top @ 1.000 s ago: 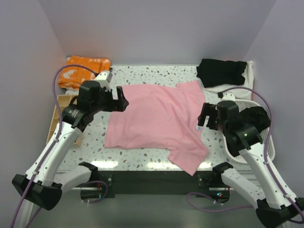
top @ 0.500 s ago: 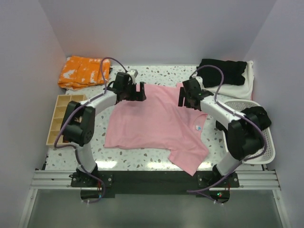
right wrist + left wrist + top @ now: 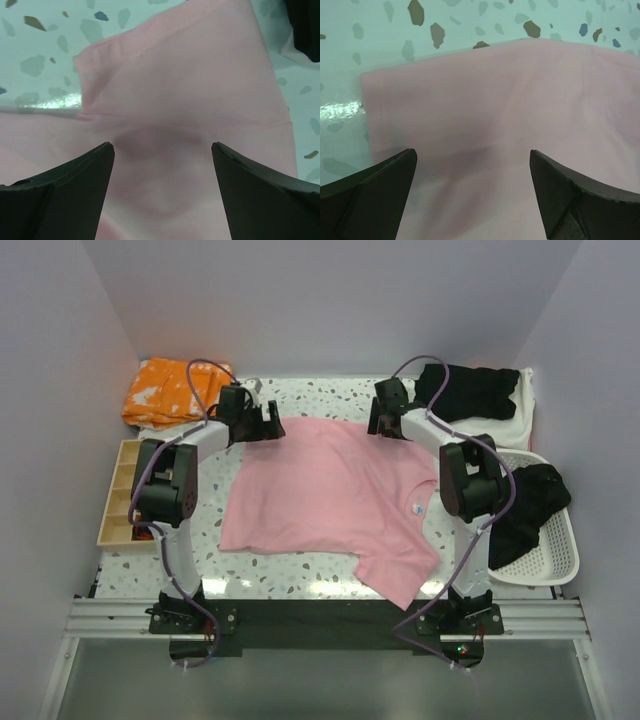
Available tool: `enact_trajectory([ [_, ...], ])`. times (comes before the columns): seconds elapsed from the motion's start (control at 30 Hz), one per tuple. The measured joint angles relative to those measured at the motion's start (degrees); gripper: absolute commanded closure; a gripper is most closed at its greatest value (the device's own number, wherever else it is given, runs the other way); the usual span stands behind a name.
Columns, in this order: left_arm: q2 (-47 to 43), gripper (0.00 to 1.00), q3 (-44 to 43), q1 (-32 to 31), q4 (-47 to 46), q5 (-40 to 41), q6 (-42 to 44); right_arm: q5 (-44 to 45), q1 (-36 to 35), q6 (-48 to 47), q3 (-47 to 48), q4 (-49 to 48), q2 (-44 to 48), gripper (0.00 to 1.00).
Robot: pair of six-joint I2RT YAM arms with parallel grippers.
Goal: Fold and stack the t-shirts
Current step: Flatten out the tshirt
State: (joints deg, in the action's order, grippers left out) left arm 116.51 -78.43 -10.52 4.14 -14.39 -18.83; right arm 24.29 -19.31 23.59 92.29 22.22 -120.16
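Your left hand [image 3: 268, 426] has its fingers spread wide apart over the far left corner of the pink t-shirt [image 3: 330, 495]. Your right hand [image 3: 385, 422] is also spread, over its far right sleeve. The shirt lies mid-tabletop [image 3: 330, 395]. A black t-shirt [image 3: 468, 390] sits at the far right corner.

This is looking like a robotics lab test cell: plain lilac walls [image 3: 330, 300] are boxing in a speckled table [image 3: 330, 392] just beyond the left gripper [image 3: 266, 426] and right gripper [image 3: 385, 424], while a metal rail [image 3: 110, 615] and loose cables [image 3: 205, 365] are sitting at the table's near edge.
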Motion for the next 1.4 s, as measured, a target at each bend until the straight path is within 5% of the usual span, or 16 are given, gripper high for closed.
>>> enact_trajectory([
  [0.3,-0.07,0.00,2.38,1.77,1.84,2.38,1.46,-9.16,6.08,1.42,8.07,1.44,-9.01,0.17],
  [0.77,-0.26,0.00,2.38,5.86,3.34,9.09,4.70,-22.27,6.38,-3.34,28.41,2.34,-21.53,0.16],
  [1.13,-2.23,0.00,2.38,5.97,4.50,5.68,5.79,-26.60,6.75,-6.40,18.91,-2.93,-14.84,0.14],
  [1.4,-1.84,0.00,-5.46,6.91,5.16,7.30,1.46,-25.27,7.34,-7.74,22.84,-3.52,-14.01,0.14],
])
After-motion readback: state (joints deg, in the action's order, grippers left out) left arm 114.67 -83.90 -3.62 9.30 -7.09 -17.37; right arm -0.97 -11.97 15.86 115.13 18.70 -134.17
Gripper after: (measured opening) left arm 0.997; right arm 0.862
